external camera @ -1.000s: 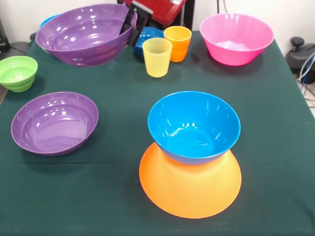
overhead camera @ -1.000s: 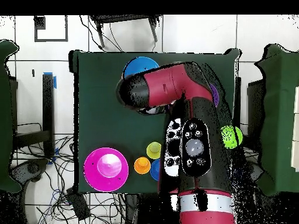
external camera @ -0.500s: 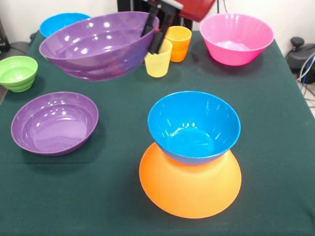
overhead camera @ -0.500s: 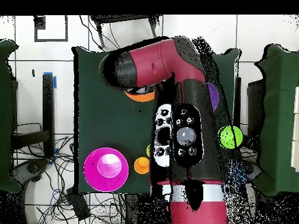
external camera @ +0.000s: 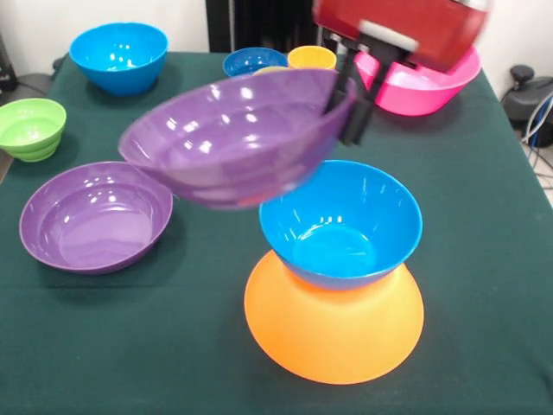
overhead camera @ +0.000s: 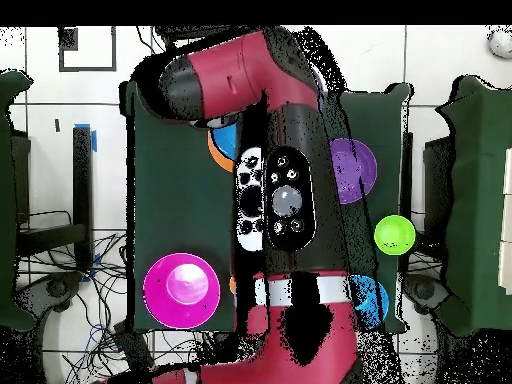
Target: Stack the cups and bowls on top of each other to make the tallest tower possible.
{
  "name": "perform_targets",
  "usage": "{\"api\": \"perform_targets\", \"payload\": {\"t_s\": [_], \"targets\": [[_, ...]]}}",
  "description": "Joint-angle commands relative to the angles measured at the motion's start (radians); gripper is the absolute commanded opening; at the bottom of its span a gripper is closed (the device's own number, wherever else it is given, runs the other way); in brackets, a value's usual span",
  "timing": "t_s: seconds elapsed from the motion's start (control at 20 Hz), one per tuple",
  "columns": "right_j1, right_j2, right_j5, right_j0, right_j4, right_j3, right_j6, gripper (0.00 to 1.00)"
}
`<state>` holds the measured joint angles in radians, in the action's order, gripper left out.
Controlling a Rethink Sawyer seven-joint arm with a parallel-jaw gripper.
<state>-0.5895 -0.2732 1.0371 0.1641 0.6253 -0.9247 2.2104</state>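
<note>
Held purple bowl (external camera: 233, 138) has swung from the table's far edge toward mid-table, now tilted, airborne, overlapping the far-left rim of the blue bowl (external camera: 341, 223) atop the inverted orange bowl (external camera: 334, 322). Gripper (external camera: 347, 102) clamped on its right rim. Near edge & right side of table (external camera: 484, 259) bare; 2nd purple bowl (external camera: 95, 216) sits left.

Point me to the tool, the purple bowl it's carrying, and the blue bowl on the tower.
tool (external camera: 346, 108), front view, between its tips
carried purple bowl (external camera: 233, 138), front view, inner wall
blue bowl (external camera: 341, 225), front view, inside
</note>
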Motion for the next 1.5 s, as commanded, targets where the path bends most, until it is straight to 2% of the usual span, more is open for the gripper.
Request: {"api": "perform_targets", "payload": {"t_s": [0.05,0.3,0.5,0.7,1.0,1.5], "targets": [[0.121,-0.078,0.119,-0.051,0.051,0.126,-0.285,0.00],[0.134,-0.044,0.154,-0.064,0.010,0.099,-0.219,0.00],[0.127,0.020,0.195,-0.099,0.056,0.085,-0.206,0.00],[0.126,0.051,0.249,-0.099,0.050,0.069,-0.210,0.00],[0.121,0.077,0.253,-0.128,0.053,0.054,-0.177,0.00],[0.155,0.074,0.170,-0.161,0.064,0.103,-0.184,0.00]]}}
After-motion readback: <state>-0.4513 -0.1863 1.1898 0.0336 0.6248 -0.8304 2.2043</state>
